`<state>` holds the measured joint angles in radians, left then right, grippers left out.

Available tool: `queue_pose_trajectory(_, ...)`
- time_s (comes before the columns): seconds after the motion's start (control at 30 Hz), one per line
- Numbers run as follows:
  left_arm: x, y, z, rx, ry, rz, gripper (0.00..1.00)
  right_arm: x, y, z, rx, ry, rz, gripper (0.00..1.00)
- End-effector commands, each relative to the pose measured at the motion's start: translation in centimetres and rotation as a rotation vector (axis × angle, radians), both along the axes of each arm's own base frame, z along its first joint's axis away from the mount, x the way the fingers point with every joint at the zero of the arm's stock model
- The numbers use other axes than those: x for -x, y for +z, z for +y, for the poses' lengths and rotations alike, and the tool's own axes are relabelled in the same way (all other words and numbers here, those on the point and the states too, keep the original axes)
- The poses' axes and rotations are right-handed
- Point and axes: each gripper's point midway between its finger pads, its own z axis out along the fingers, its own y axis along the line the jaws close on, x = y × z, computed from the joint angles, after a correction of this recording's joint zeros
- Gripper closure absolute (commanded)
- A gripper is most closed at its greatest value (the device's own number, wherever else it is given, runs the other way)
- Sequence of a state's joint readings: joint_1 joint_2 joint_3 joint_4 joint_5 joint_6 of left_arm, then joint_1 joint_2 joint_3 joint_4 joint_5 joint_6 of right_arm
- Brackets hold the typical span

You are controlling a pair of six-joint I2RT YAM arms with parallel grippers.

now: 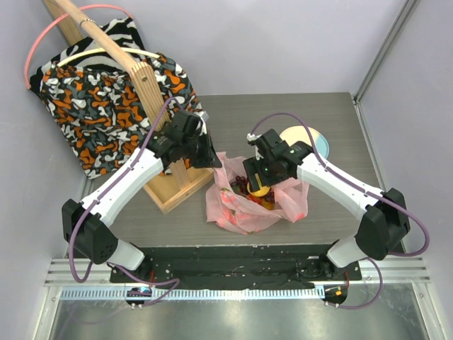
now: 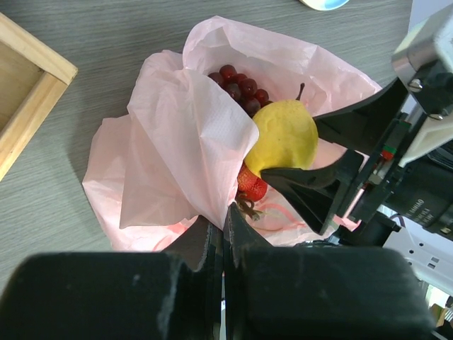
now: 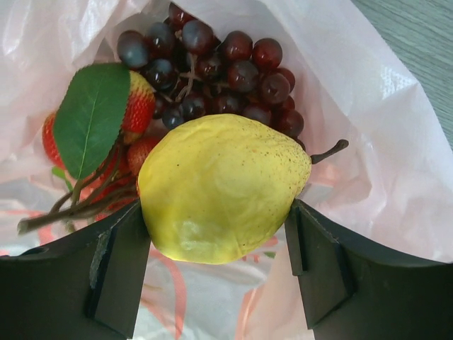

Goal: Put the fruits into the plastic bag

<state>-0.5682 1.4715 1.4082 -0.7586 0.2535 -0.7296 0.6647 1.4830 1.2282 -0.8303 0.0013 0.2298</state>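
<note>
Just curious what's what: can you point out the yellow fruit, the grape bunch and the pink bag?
yellow fruit [image 3: 219,188], right wrist view, middle of its skin.
grape bunch [image 3: 241,74], right wrist view, a central grape.
pink bag [image 2: 177,138], left wrist view, its raised fold.

No text can be read anywhere

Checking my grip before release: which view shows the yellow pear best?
Right wrist: the yellow pear fills the frame, with both right fingers against its sides. Left wrist shows it smaller, in the mouth of the plastic bag. Top external shows only a yellow sliver.
</note>
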Motion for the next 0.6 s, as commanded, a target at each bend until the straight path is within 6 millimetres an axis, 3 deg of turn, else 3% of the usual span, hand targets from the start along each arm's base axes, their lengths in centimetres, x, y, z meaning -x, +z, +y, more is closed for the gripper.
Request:
queue_pose_trajectory(0.0,-0.4,2.3,0.3,0.053,0.034,-0.060,1.00,0.7,3.0,-0.3,-0.001,0.056,-0.026,0.38)
queue_pose_trajectory(0.27,-0.5,2.4,0.3,0.052,0.039,-0.064,1.00,4.2,0.8,-2.1,0.106,0.095,0.100,0.39)
queue_pose_trajectory(0.37,-0.5,2.5,0.3,0.053,0.040,-0.065,1.00,4.6,0.2,-3.4,0.175,0.071,0.099,0.40)
queue_pose_trajectory(0.57,-0.3,2.4,0.4,0.052,0.038,-0.062,1.00,4.6,1.0,-3.0,0.137,0.053,0.076,0.30)
